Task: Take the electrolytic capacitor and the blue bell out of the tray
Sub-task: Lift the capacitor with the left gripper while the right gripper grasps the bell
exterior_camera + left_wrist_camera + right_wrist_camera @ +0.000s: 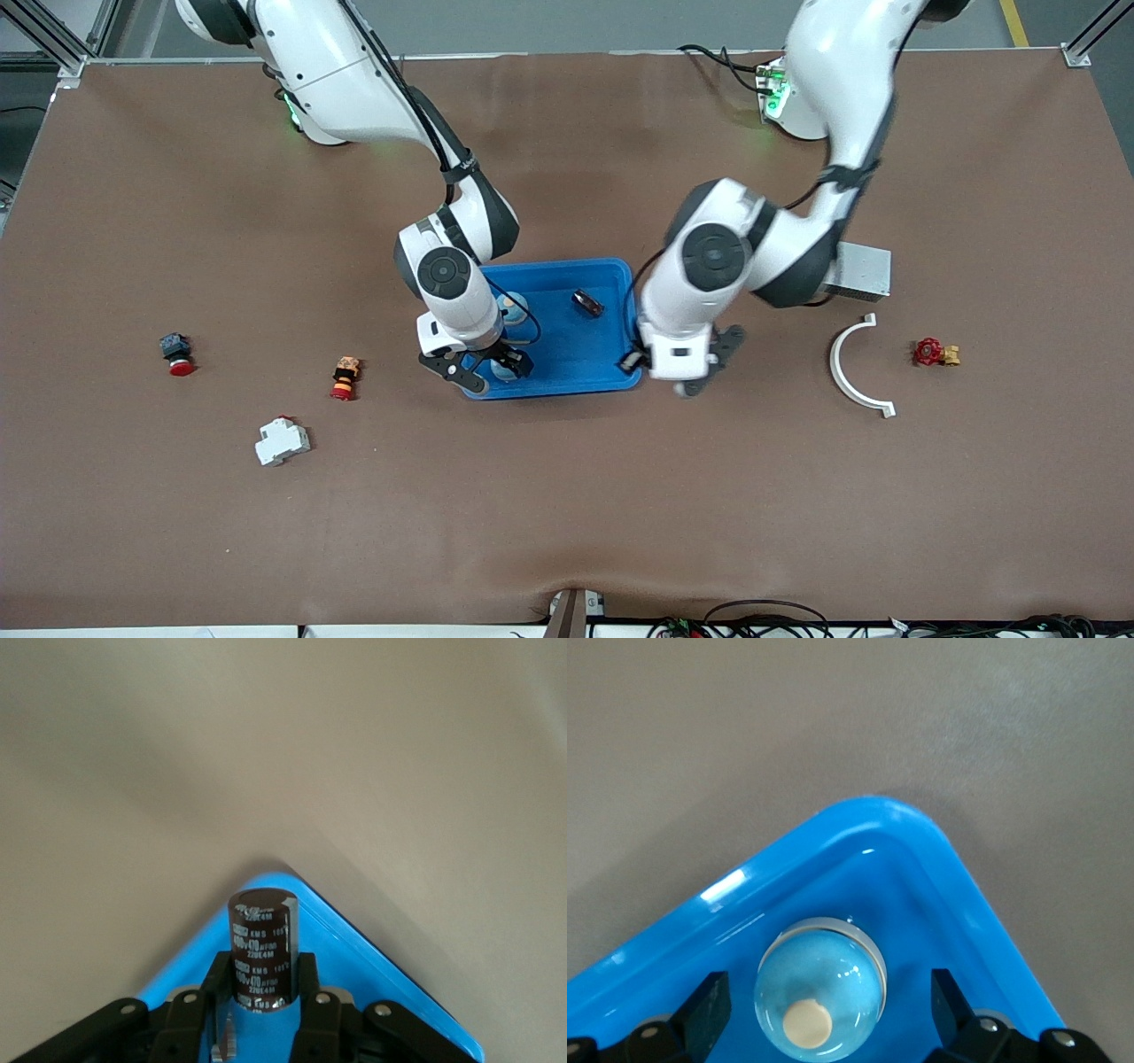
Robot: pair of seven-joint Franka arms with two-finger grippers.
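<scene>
A blue bin [558, 263] stands at the table's middle. My left gripper [675, 383] is shut on a dark brown capacitor [263, 943] and holds it on its side over the bin's corner [341, 939] at the left arm's end; it also shows in the left wrist view [263, 974]. My right gripper [485, 365] is open, low in the bin's corner at the right arm's end. A light-blue bell [821, 992] with a cream button sits on the bin floor between its fingers [709, 1005], apart from both. The bell also shows in the front view [505, 370].
The bin also holds a second light-blue round thing [512, 307] and a small dark part [587, 303]. Toward the right arm's end lie a red-capped button [175, 353], an orange button [345, 377] and a white breaker [282, 440]. Toward the left arm's end lie a white curved piece [840, 380], a red valve [932, 352] and a grey box [861, 270].
</scene>
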